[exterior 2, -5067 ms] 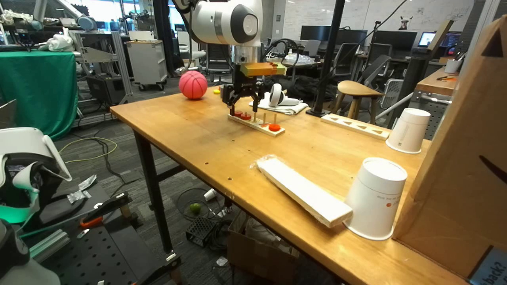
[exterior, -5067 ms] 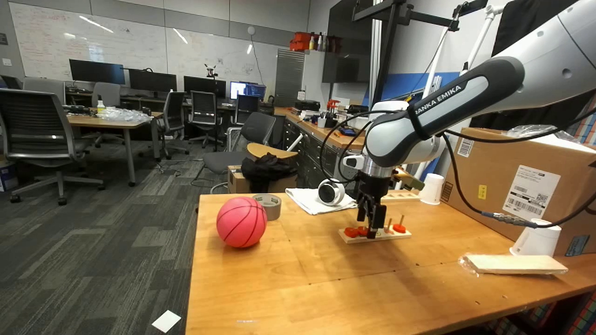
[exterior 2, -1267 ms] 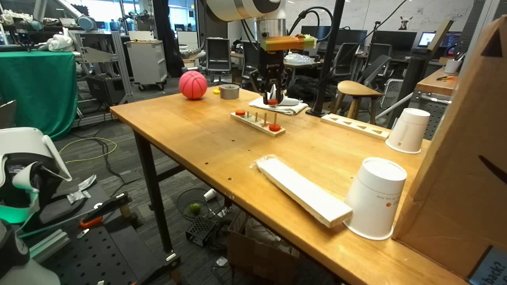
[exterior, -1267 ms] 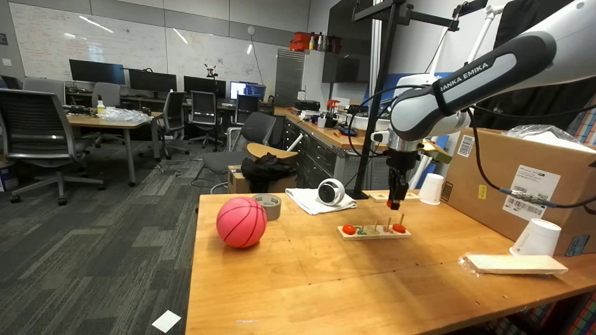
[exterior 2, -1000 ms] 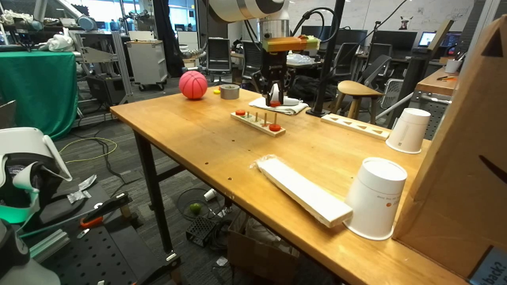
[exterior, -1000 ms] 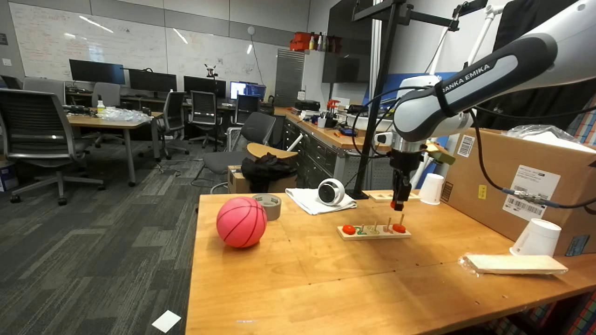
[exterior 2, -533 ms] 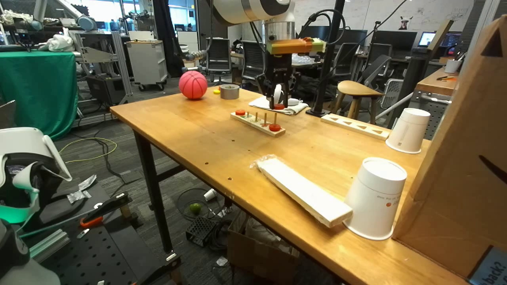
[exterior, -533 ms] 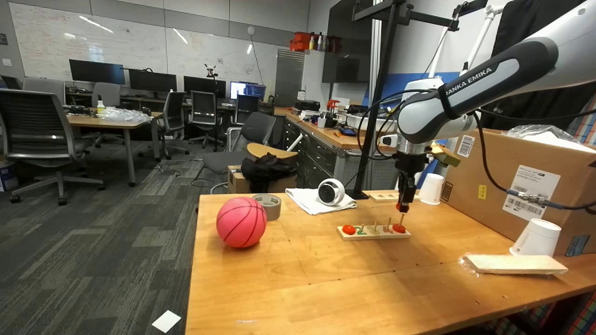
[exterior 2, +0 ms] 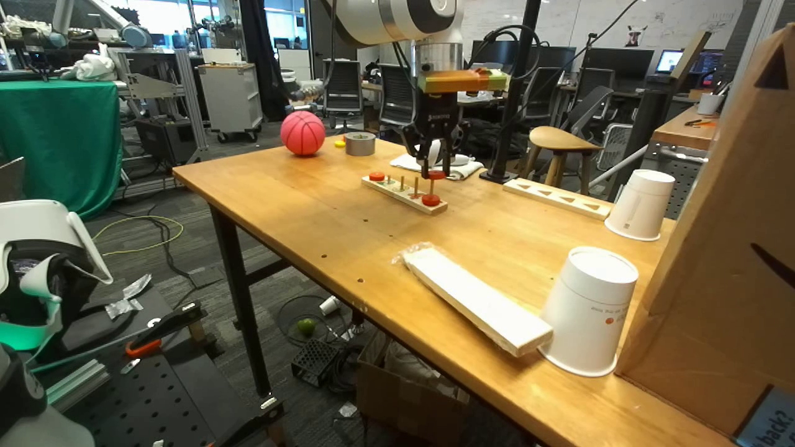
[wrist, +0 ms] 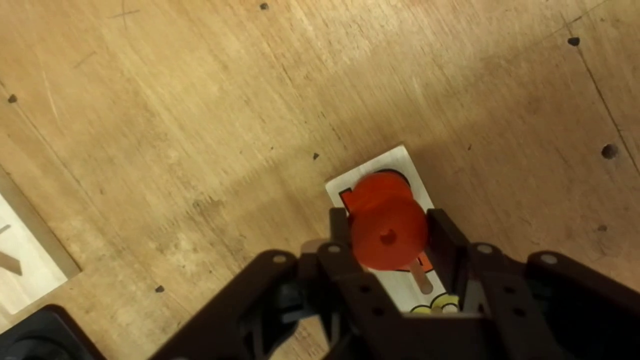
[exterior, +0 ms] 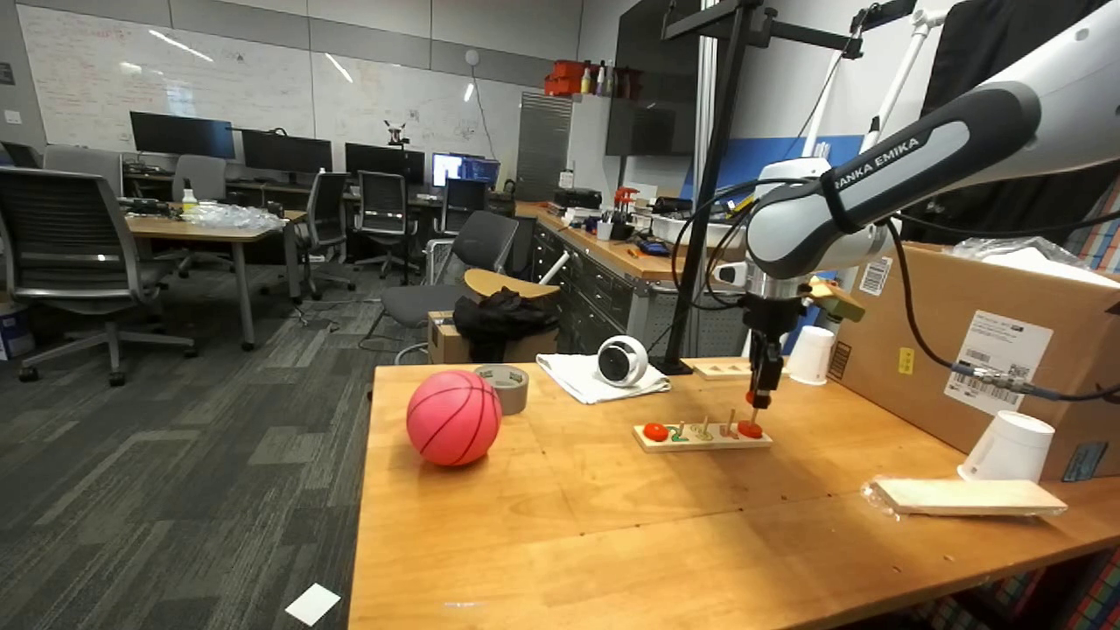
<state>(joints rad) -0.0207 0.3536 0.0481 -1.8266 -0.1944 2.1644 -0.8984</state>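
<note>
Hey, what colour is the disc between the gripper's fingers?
The disc is red; it shows best in the wrist view.

Through both exterior views I saw a ball [exterior 2: 302, 133] near the tape [exterior 2: 360, 145]; a cloth [exterior: 573, 378] lay under a white device [exterior: 623, 362]; two cups [exterior 2: 590, 313] stood inverted by a carton [exterior: 971, 293]; a wrapped board [exterior 2: 475, 301] lay beside one cup; farther off I made out a stool [exterior 2: 564, 139] and chairs [exterior: 66, 232].
</note>
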